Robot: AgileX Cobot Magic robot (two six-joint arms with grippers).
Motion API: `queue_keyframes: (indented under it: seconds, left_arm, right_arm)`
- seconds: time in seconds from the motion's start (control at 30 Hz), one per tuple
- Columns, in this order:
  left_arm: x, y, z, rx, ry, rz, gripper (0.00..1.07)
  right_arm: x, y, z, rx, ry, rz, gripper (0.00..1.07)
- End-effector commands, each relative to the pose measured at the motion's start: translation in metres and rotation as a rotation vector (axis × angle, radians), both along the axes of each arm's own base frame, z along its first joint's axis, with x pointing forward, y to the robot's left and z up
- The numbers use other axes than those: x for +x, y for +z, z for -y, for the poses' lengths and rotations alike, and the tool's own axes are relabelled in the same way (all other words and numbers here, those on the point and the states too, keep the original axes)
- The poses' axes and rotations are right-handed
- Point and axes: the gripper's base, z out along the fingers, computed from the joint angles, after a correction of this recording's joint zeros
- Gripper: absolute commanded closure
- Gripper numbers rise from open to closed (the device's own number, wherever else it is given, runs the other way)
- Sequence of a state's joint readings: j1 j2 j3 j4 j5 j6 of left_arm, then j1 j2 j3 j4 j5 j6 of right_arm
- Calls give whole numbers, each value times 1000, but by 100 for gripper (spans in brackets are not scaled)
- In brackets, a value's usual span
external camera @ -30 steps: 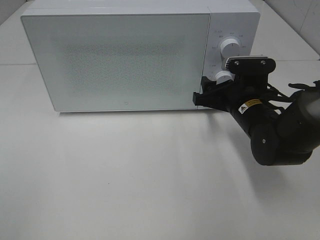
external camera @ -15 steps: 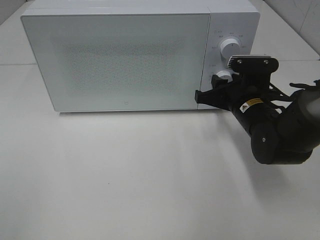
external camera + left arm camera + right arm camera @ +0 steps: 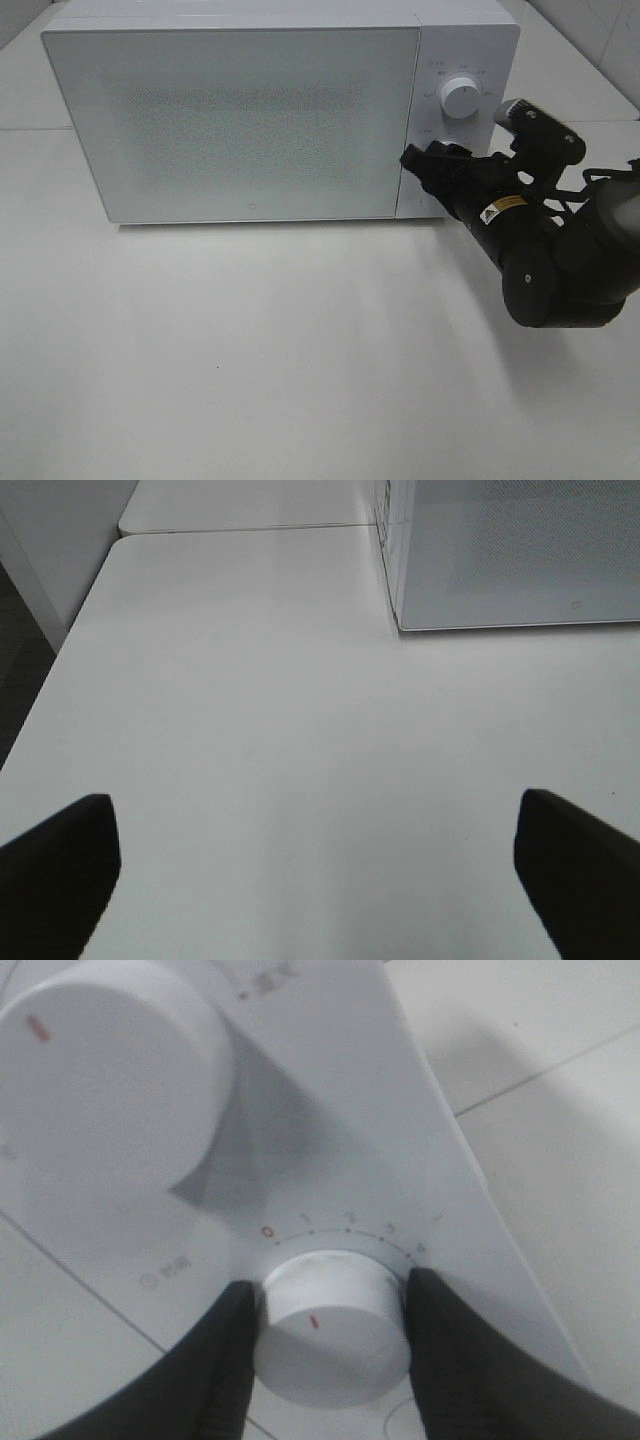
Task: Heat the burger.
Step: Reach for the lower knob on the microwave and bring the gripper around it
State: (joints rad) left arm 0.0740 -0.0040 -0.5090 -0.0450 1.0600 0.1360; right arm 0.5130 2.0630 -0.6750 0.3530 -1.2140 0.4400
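Left gripper: released, fingers spread wide, nothing between them. It hangs over the bare table, off the left end of the microwave and well apart from it; only the microwave's near left corner shows in my left wrist view.

Middle: the microwave door is shut and frosted. The burger shows in no view. My guess is that it sits inside the microwave behind that door, but I cannot confirm it.

Right of the door is the control panel with two white dials. The upper knob is free. The lower knob is hidden behind my arm in the high view but plain in the right wrist view.

Right gripper: clamped on the lower knob, one black finger touching each side of its rim (no gap that I can see).

Key relation: the lower knob's axis sticks straight out of the microwave's front, and my right wrist is lined up along that axis, so the move that matters is a roll about it, not a push or pull. The knob's red mark sits below the printed 0-to-4 scale, closest to the 0 and 1. Judged step: setting the timer. The right arm is on it; the left is far from the panel and no help here.

Risk: the fingers slip on the smooth rim while turning.
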Motion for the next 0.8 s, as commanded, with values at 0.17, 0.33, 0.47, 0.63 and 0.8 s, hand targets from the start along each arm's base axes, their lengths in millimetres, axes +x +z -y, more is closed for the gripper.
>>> queue_keyframes:
  seconds: [0.17, 0.33, 0.47, 0.63, 0.8]
  left_arm:
    - [-2, 0, 0, -8, 5, 26, 2]
    - [-2, 0, 0, -8, 5, 26, 2]
    - [-2, 0, 0, -8, 5, 26, 2]
    - [-2, 0, 0, -8, 5, 26, 2]
    - [-2, 0, 0, -8, 5, 26, 2]
  right_arm:
    - [3, 19, -4, 673, -37, 49, 82]
    - [3, 19, -5, 966, -65, -23, 81]
    - [3, 19, -5, 1068, -72, -51, 80]
    - [3, 20, -7, 1111, -56, -69, 79]
    - [3, 20, -7, 1149, -62, -81, 78]
